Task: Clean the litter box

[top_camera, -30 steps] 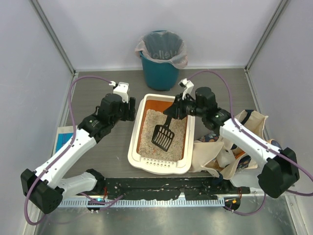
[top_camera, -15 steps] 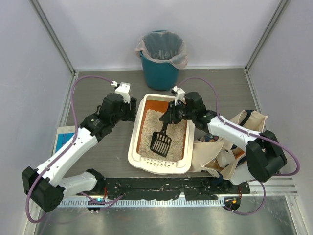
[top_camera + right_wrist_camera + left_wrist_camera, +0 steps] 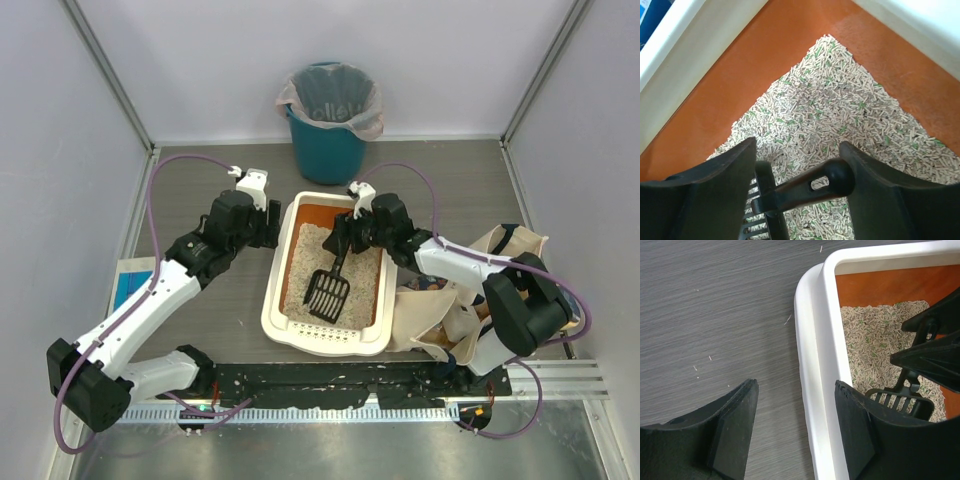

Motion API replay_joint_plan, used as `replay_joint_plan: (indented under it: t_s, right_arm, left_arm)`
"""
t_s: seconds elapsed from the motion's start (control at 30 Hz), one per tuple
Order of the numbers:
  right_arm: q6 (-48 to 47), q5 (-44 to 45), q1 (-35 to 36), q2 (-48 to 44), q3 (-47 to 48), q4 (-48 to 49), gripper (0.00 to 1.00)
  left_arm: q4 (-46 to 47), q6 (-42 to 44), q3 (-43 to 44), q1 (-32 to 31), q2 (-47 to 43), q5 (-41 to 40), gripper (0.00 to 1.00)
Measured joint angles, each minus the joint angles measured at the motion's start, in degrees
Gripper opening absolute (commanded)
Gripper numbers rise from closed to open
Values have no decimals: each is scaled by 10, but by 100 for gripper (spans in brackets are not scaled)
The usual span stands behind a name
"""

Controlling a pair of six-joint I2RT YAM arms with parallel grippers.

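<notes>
Straddling the black slotted plastic scoop [image 3: 800, 189] inside the cream-white, orange-walled rectangular litter box [image 3: 272, 300], right gripper [image 3: 797, 152] unclenched; left gripper [image 3: 796, 386] unclenched too.

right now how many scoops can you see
1: a black scoop in the litter box, head on the litter, handle between the open fingers of the right gripper. The tote bag may hide more.

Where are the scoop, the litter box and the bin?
scoop [image 3: 326, 293]: top view, slotted head.
litter box [image 3: 272, 295]: top view, left rim.
bin [image 3: 325, 152]: top view, teal wall.
</notes>
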Motion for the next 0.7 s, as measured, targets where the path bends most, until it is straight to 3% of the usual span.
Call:
replay_joint_plan:
  t_s: [0.1,0.4,0.7]
  right_arm:
    - [-13,16,0,-3,-1,1,89]
    - [-54,75,8,-44,0,1,92]
    - [-64,134,33,-143,-7,34,93]
  left_arm:
    - [0,0,0,0,0,2,67]
    - [0,0,0,0,2,2,68]
    - [0,-1,0,0,13,2,68]
